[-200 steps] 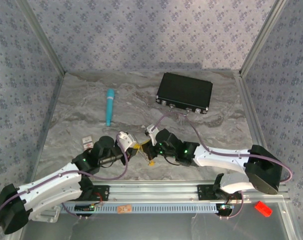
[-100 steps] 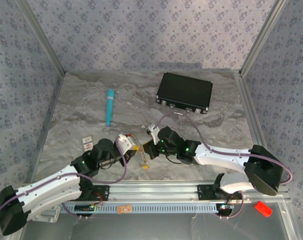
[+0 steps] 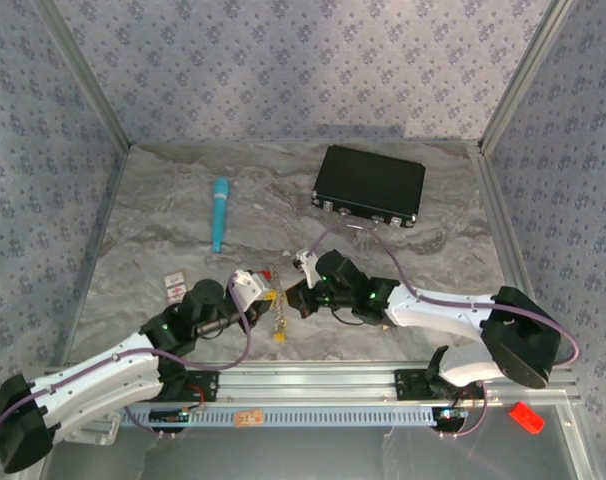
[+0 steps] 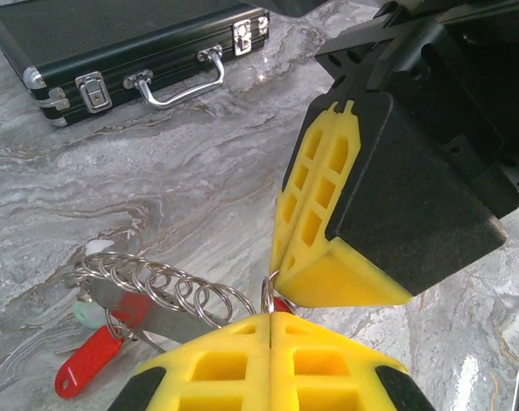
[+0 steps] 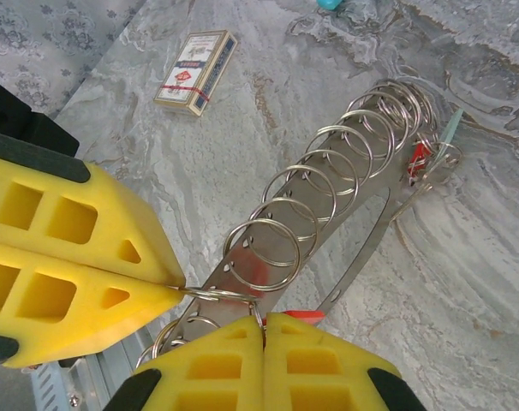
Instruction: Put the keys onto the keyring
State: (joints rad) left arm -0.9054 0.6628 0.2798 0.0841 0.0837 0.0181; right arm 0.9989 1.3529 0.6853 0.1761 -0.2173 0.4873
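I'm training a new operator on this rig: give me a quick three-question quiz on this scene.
1. True or false: the case lies open.
2. Which colour is the tube? A red, B teal, C black.
3. Fill in: the left tool and the right tool are both ____ on one small ring.

Key: 1 false; 2 B; 3 shut.
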